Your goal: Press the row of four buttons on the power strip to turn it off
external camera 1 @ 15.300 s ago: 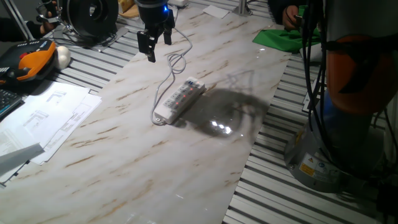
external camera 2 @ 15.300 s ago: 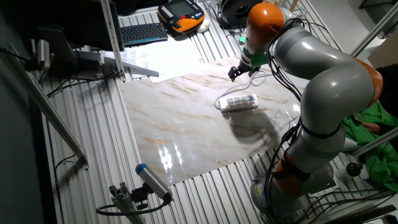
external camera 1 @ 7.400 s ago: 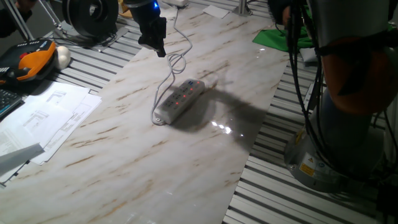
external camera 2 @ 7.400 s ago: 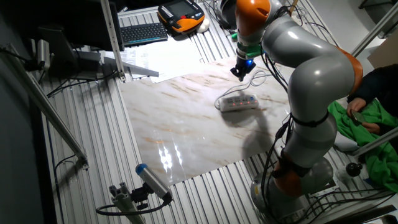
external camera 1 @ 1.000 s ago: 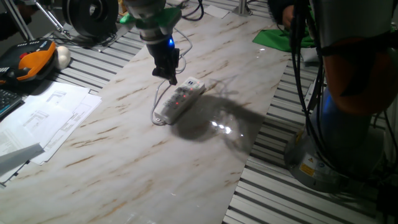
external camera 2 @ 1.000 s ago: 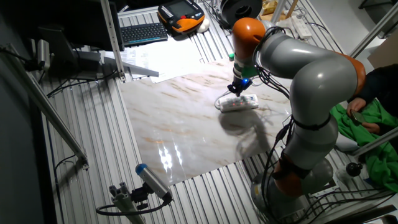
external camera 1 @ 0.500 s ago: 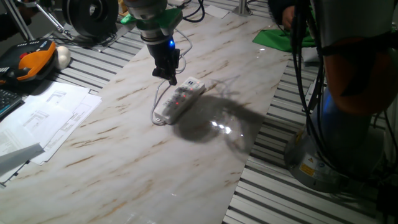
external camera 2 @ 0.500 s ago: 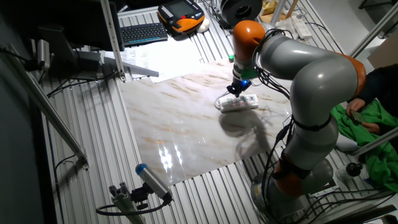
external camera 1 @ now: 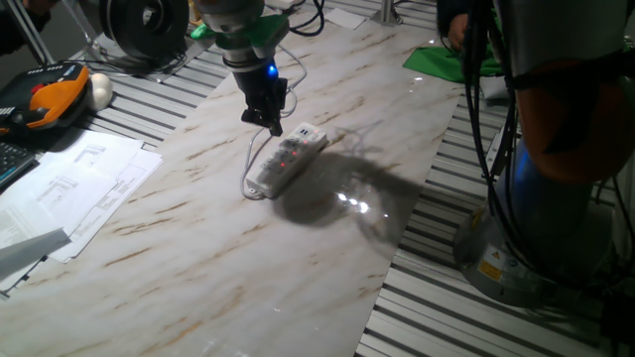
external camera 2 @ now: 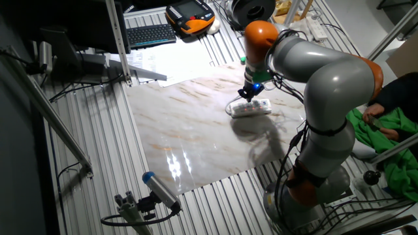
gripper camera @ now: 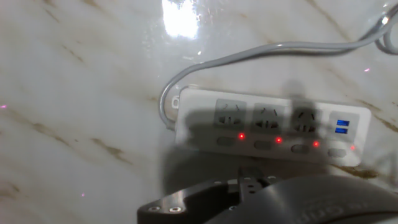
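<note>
The white power strip (external camera 1: pixel 286 159) lies aslant on the marble sheet, its thin cord (external camera 1: pixel 270 104) looping away behind it. In the hand view the strip (gripper camera: pixel 199 118) runs across the frame, and its row of buttons (gripper camera: pixel 262 145) lies along the near edge, with small red lights glowing beside them. My gripper (external camera 1: pixel 275 126) hangs above the strip's middle, its dark fingers drawn together into one tip, shut on nothing. The other fixed view shows the gripper (external camera 2: pixel 247 95) right over the strip (external camera 2: pixel 251 108). The gripper (gripper camera: pixel 252 177) sits just below the button row in the hand view.
Loose papers (external camera 1: pixel 74 188) lie left of the marble sheet (external camera 1: pixel 248 268). An orange pendant (external camera 1: pixel 45 94) and a keyboard sit at the far left. A green cloth (external camera 1: pixel 451 58) lies at the back right. The robot's base (external camera 1: pixel 536 228) stands on the right.
Over the last second the gripper has barely moved. Earlier it hung open, higher and behind the strip; it has since shut and come down toward the strip's middle.
</note>
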Action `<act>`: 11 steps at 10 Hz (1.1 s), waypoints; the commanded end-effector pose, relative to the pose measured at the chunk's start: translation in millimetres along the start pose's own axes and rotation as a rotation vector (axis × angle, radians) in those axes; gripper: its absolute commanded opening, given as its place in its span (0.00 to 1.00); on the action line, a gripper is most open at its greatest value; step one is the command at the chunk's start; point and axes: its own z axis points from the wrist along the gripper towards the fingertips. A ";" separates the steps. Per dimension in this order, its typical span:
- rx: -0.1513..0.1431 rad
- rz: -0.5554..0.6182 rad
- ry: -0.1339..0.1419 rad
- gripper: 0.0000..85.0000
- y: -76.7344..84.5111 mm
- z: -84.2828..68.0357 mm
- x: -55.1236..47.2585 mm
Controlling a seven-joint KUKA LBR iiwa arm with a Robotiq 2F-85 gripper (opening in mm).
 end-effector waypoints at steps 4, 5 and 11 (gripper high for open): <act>0.030 -0.021 0.006 0.00 0.6 -0.1 0.1; 0.030 -0.021 -0.006 0.00 0.8 4.7 -4.6; 0.012 -0.034 -0.041 0.00 15.5 51.9 -30.4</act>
